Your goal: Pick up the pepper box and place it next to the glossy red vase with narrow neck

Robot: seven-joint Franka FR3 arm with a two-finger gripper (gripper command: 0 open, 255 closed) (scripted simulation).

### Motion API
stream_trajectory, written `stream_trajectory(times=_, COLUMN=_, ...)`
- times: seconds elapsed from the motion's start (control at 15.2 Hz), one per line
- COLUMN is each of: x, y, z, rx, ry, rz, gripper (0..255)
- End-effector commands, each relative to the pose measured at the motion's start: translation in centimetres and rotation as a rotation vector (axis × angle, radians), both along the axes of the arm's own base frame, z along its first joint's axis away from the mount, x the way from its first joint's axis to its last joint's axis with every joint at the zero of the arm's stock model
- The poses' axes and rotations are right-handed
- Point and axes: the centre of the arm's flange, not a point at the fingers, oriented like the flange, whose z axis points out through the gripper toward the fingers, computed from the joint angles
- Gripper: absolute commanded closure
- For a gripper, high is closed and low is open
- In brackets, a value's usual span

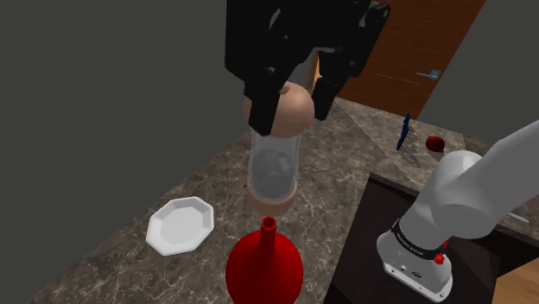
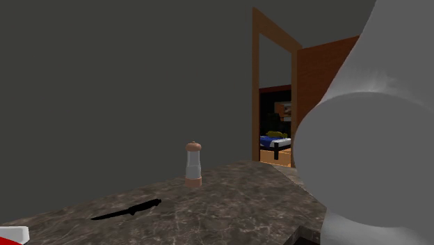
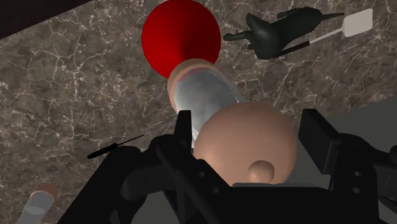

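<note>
The pepper box [image 1: 275, 164] is a clear-bodied mill with a tan cap and tan base. It is held upright in the air, its base well above the stone counter [image 1: 104, 268], near the glossy red narrow-necked vase [image 1: 263, 263]. My gripper [image 1: 294, 108] comes down from above, shut on the tan cap, one black finger on each side. In the wrist view the cap [image 3: 245, 143] lies between the fingers of my gripper [image 3: 251, 124], and the mill's base nearly meets the red vase [image 3: 181, 32]. The base does not touch the counter.
A white octagonal plate [image 1: 180, 224] lies beside the vase on the shoulder view's left. A second similar shaker [image 2: 193, 163] and a dark knife [image 2: 129, 209] sit farther along the counter. A blue object [image 1: 403, 131] and a small red one [image 1: 434, 142] lie near the brown door.
</note>
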Motion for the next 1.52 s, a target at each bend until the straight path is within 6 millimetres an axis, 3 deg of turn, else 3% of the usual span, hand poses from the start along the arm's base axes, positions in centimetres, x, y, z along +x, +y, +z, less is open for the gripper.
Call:
stream_trajectory(times=0.0, x=-1.2, y=2.5, z=0.2, rx=0.002, ry=0.002, rz=-0.003, gripper=255)
stream_trajectory(times=0.79, x=-7.0, y=16.6, z=0.2, rx=0.002, ry=0.002, rz=-0.003, gripper=255)
stream_trajectory(times=1.45, x=-7.0, y=16.6, z=-5.1, rx=0.002, ry=0.002, rz=-0.003, gripper=255)
